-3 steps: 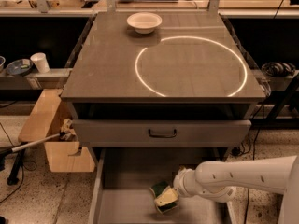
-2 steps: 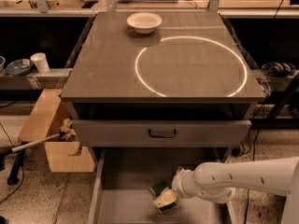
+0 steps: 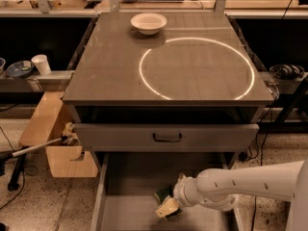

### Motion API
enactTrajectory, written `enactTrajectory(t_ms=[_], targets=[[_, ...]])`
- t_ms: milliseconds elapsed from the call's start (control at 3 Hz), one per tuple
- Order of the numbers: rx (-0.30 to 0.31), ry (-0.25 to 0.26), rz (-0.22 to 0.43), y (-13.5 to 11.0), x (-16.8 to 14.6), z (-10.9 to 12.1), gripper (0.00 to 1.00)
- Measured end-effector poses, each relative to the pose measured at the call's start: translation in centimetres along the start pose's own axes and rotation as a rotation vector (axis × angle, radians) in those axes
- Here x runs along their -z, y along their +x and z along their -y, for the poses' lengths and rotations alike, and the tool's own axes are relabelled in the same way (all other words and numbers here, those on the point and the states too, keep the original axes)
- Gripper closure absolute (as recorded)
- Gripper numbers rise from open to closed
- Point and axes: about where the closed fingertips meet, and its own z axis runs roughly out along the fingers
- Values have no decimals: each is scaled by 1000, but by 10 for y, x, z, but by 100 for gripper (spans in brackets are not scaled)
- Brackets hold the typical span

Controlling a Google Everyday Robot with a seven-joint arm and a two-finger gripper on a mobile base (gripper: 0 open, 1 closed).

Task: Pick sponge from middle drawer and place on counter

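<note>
The middle drawer (image 3: 130, 177) is pulled out below the cabinet, with its grey floor showing. My white arm reaches in from the right, and the gripper (image 3: 168, 203) sits low over the drawer floor near its front. The sponge (image 3: 163, 193) is right at the gripper's tip, its dark green face up and tan foam below. Whether it rests on the floor or is lifted does not show. Above, the counter (image 3: 110, 71) carries a bright white ring (image 3: 197, 69).
A white bowl (image 3: 148, 22) stands at the counter's back. The closed drawer with a black handle (image 3: 167, 137) hangs just above the open one. A wooden stool (image 3: 48, 129) and a pole stand at the left, and shelves with cups flank the cabinet.
The arm's wrist has shifted slightly left inside the drawer. Nothing else has moved.
</note>
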Motion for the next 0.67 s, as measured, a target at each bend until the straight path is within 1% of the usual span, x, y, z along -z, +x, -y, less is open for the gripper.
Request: enactTrajectory(t_ms=[333, 667], targets=[[-15, 1, -4, 2, -7, -1, 0], [-44, 4, -37, 11, -21, -1, 0]])
